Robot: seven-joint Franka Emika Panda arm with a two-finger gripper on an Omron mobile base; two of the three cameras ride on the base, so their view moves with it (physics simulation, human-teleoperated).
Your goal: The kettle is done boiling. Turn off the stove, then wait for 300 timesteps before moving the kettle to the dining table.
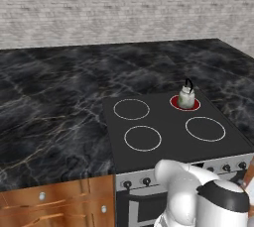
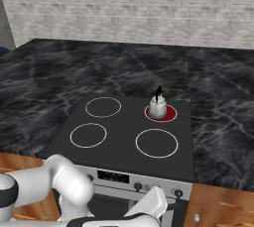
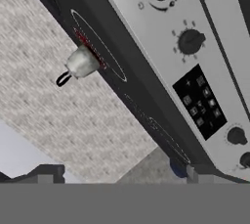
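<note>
Gripper (image 3: 117, 176) is being held wide apart, nothing gripped, just in front of the stove (image 1: 168, 137) front panel with its knobs (image 3: 189, 41) close ahead. Kettle (image 3: 82, 62) is sitting upright on the glowing red burner (image 2: 167, 115) at the far side of the stove, well beyond the fingertips (image 3: 46, 175)

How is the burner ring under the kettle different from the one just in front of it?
The rear right burner glows red inside its ring; the front right burner is plain black. The rear one carries the kettle; the front one is bare and looks larger. Both are white-outlined circles on the same black cooktop.
</note>
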